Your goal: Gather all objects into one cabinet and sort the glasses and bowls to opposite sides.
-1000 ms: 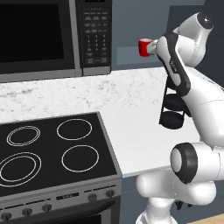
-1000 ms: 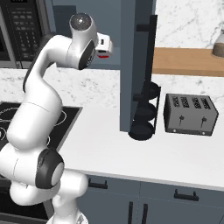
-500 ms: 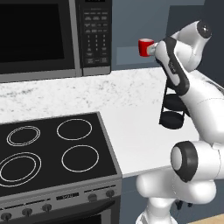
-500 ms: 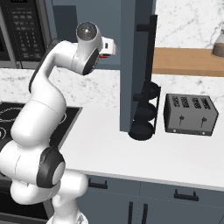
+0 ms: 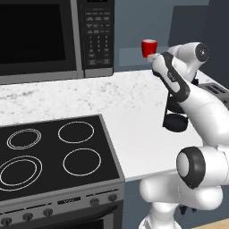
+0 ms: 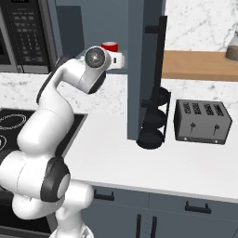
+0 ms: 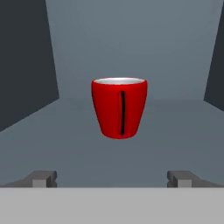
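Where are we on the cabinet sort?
Nothing looks sorted yet. The red cup stands upright in a slate-blue recess. The pincer is open and empty, lined up short of the cup. Left: grasp the cup and move it, then sort everything else.

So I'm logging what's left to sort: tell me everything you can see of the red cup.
The red cup is small, glossy and tapered, wider at its pale rim than at its base, with a thin dark vertical line down its near side. It stands upright on the flat slate-blue floor of a recess between dark side panels. Nothing touches it but that floor: the gripper faces it with jaws wide open, short of it. What it holds inside cannot be told.
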Robot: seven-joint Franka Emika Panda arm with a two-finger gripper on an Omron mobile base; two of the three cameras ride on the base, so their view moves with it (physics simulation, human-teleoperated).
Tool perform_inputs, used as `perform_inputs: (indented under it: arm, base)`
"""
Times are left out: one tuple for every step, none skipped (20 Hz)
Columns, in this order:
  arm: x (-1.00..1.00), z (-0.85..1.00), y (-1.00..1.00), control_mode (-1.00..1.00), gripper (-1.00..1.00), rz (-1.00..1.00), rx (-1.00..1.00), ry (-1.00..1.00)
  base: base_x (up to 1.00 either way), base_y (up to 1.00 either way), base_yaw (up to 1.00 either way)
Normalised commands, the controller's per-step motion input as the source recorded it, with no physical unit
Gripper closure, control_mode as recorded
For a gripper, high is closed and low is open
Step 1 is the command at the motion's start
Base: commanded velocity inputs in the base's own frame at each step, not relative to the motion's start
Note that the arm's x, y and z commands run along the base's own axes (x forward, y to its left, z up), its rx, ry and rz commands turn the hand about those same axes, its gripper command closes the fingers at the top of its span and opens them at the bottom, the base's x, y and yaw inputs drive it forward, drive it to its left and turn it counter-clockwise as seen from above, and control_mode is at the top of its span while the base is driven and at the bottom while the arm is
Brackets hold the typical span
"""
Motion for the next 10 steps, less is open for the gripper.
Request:
perform_inputs:
  arm:
    - [0.32,0.00,0.00,-1.00,-1.00,0.00,0.00,0.00]
    - [0.31,0.04,0.00,-1.00,-1.00,0.00,0.00,0.00]
    - [0.31,0.07,0.00,-1.00,-1.00,0.00,0.00,0.00]
    - [0.29,0.04,0.00,-1.00,-1.00,0.00,0.00,0.00]
    - [0.23,0.01,0.00,-1.00,-1.00,0.00,0.00,0.00]
    - [0.20,0.00,0.00,-1.00,-1.00,0.00,0.00,0.00]
    - [0.25,0.00,0.00,-1.00,-1.00,0.00,0.00,0.00]
    - [0.28,0.00,0.00,-1.00,-1.00,0.00,0.00,0.00]
    - [0.26,0.02,0.00,-1.00,-1.00,0.00,0.00,0.00]
    - [0.21,0.01,0.00,-1.00,-1.00,0.00,0.00,0.00]
  base:
    - [0.00,0.00,0.00]
    - [0.00,0.00,0.00]
    - [0.00,0.00,0.00]
    - [0.00,0.00,0.00]
    - [0.00,0.00,0.00]
    - [0.00,0.00,0.00]
    - [0.00,0.00,0.00]
    - [0.00,0.00,0.00]
    - [0.00,0.00,0.00]
    - [0.00,0.00,0.00]
